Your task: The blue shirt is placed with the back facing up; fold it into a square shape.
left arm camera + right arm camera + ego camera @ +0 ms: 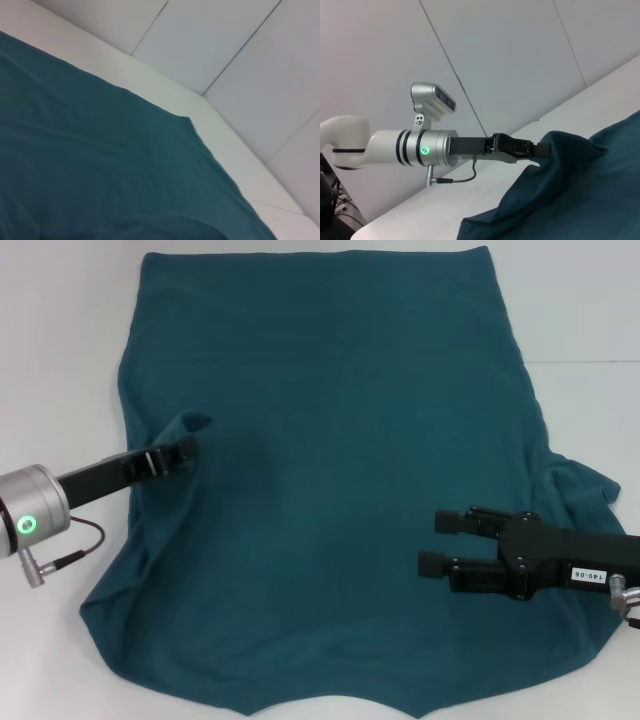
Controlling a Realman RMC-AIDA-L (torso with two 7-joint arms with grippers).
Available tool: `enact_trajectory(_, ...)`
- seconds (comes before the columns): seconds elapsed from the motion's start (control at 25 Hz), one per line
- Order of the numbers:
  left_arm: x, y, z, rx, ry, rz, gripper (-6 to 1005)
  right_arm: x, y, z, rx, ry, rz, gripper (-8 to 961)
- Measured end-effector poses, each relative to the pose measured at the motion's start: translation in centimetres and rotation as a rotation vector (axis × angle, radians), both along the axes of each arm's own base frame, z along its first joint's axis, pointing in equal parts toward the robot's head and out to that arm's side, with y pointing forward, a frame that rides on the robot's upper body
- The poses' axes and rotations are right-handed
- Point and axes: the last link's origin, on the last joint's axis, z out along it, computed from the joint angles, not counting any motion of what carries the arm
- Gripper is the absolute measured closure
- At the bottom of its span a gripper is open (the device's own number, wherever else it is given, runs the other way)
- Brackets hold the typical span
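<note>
The blue shirt (340,440) lies spread on the white table, plain side up and far larger than the grippers. My left gripper (188,449) is at the shirt's left edge, shut on a fold of cloth that stands up in a small peak. The right wrist view shows that same left gripper (544,148) pinching the raised shirt (580,190). My right gripper (440,542) hovers over the shirt's lower right part, open, with nothing between its fingers. The left wrist view shows the shirt (100,175) running to a far corner.
The white table (60,340) shows as bare strips to the left, right and behind the shirt. A black cable (70,550) hangs from my left wrist. The shirt's right side bunches into a loose fold (585,480). A pale wall (225,40) rises behind the table.
</note>
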Motion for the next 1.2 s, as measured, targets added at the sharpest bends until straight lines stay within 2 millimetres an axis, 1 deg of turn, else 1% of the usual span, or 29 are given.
enact_trajectory(0.24, 0.9, -0.5, -1.0, -0.031, -0.076, -0.02, 934, 0.0, 0.1, 0.0, 0.002, -0.003, -0.004, 73)
enact_trajectory(0.36, 1.0, -0.5, -1.0, -0.024, -0.101, -0.017, 932, 0.0, 0.2, 0.0, 0.003, -0.004, -0.005, 74)
enact_trajectory(0.44, 1.0, -0.5, -1.0, -0.019, -0.106, -0.015, 755, 0.0, 0.2, 0.0, 0.002, -0.003, -0.006, 74)
enact_trajectory(0.76, 0.9, -0.7, -0.5, 0.008, -0.083, -0.059, 590, 0.0, 0.3, 0.2, 0.009, 0.004, -0.019, 74)
enact_trajectory(0.88, 0.9, -1.3, 0.1, 0.043, -0.079, -0.118, 528, 0.3, 0.5, 0.7, 0.019, 0.022, -0.053, 74)
enact_trajectory(1.04, 1.6, -2.6, 1.0, 0.116, -0.087, -0.272, 367, 0.8, 0.7, 1.6, 0.038, 0.059, -0.123, 74)
enact_trajectory(1.16, 2.3, -3.8, 1.0, 0.143, -0.065, -0.405, 258, 1.1, 0.7, 2.0, 0.037, 0.088, -0.176, 74)
enact_trajectory(1.2, 2.3, -3.8, 1.0, 0.143, -0.065, -0.405, 229, 1.2, 0.7, 2.2, 0.031, 0.095, -0.193, 74)
